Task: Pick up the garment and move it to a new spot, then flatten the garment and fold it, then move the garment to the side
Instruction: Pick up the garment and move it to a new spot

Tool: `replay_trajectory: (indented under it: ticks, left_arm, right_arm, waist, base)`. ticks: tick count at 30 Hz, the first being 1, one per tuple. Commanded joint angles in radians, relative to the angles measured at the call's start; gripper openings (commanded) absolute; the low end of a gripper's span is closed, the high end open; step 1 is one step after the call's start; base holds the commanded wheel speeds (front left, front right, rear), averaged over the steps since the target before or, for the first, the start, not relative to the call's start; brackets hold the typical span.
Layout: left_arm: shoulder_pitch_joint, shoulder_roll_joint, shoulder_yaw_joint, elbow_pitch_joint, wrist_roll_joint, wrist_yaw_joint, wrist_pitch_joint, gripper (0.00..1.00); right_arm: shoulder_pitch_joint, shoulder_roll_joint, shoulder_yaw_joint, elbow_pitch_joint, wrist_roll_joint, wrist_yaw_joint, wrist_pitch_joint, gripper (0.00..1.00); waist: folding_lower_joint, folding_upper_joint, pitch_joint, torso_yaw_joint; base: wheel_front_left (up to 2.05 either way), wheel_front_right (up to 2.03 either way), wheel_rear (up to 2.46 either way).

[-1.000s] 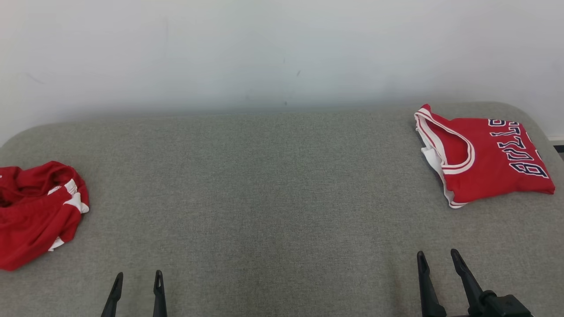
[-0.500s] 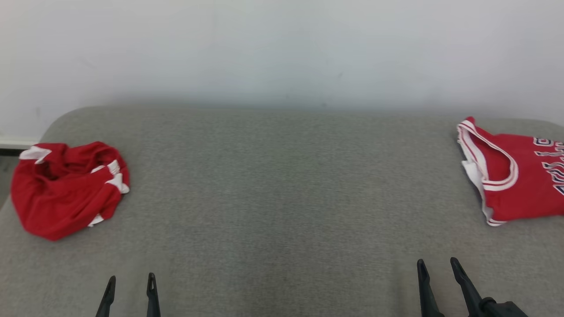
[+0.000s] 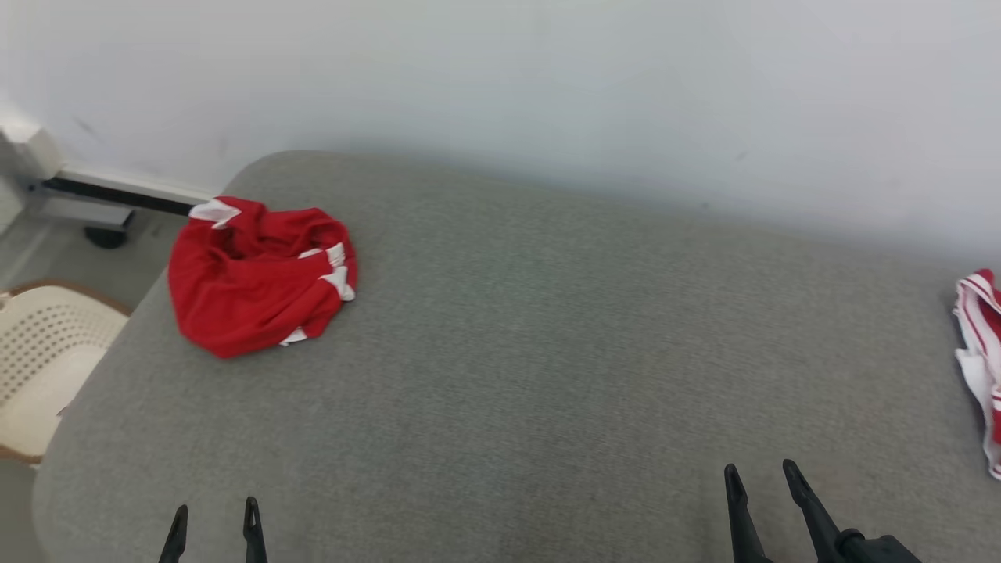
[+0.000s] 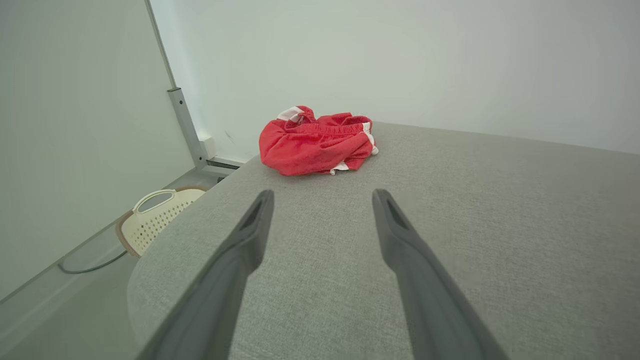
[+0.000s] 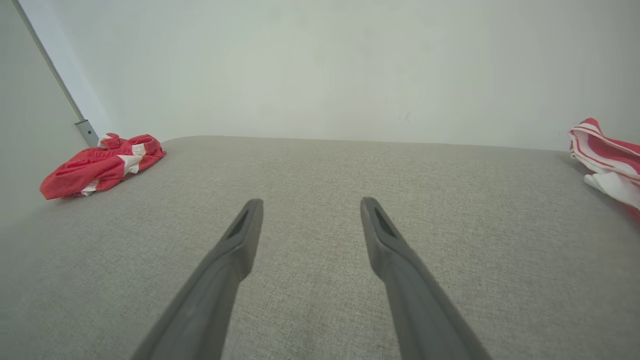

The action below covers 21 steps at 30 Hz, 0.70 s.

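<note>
With left gripper (image 3: 214, 522) and right gripper (image 3: 761, 486) both empty, jaws apart, pick-up seems unstarted, and the next move likely calls for reaching the crumpled garment (image 3: 258, 275) at ten o'clock.

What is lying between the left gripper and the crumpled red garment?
Nothing. In the left wrist view the grey cushion is bare from the left gripper up to the red garment; the head view agrees.

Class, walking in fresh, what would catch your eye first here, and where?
A crumpled red garment lies near the far left corner of the grey padded table. A red-and-white garment sits at its right edge. The left gripper and right gripper hover near the front, fingers apart.
</note>
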State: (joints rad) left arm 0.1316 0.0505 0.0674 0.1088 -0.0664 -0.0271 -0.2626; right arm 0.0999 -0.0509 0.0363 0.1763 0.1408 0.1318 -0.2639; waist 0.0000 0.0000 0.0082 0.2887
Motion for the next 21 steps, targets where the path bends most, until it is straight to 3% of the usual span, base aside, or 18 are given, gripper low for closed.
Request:
replay_trajectory:
  ticks: [1,11,21]
  left_arm:
    - [0.018,0.000,0.002,-0.002,-0.002,-0.002,-0.002,1.00]
    - [0.038,0.000,0.023,-0.011,0.005,0.000,-0.002,1.00]
    - [0.050,0.000,0.039,-0.014,-0.006,0.009,-0.002,1.00]
  right_arm:
    - [-0.006,0.001,0.001,0.001,0.010,-0.002,-0.001,1.00]
    - [0.010,0.001,0.026,0.012,0.028,-0.002,-0.001,1.00]
    - [0.020,0.001,0.046,0.015,0.030,-0.002,-0.001,1.00]
  waist:
    - [0.0000,0.0000,-0.011,0.061]
    - [0.0000,0.0000,-0.033,0.151]
    - [0.0000,0.0000,-0.039,0.150]
  base:
    - [0.00,0.00,0.00]
    - [0.00,0.00,0.00]
    - [0.00,0.00,0.00]
